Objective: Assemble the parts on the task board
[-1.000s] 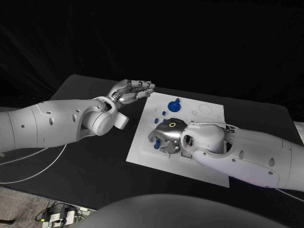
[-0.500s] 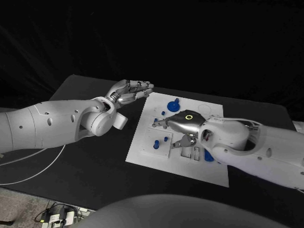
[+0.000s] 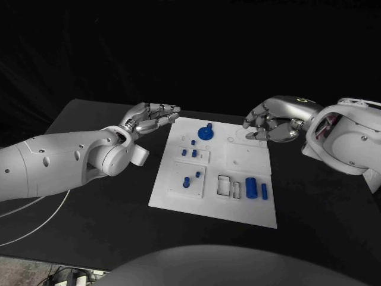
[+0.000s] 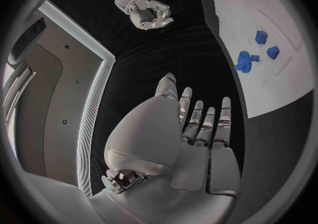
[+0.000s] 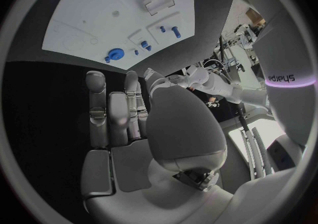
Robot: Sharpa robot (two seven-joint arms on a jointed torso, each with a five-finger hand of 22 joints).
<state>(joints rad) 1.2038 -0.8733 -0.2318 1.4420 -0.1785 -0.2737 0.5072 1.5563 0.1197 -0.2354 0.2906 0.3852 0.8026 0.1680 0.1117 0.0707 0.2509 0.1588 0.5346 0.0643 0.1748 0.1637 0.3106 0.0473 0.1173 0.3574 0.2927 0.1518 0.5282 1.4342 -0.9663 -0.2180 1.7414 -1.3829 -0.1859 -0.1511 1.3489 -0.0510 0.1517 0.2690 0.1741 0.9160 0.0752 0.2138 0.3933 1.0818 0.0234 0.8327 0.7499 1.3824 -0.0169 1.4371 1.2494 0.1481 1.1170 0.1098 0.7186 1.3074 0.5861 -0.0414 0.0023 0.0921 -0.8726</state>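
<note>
Left hand (image 3: 147, 116) fingers mostly straight, empty; right hand (image 3: 275, 119) raised, curled, empty.

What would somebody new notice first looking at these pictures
The white task board lies in the middle of the black table, dotted with small blue parts; a round blue gear stands out near its far edge. The two silver hands flank that far edge: the left hand beside the board's far left corner, the right hand raised above its far right corner. Only the right has fingers curled, and neither appears to hold a part.
</note>
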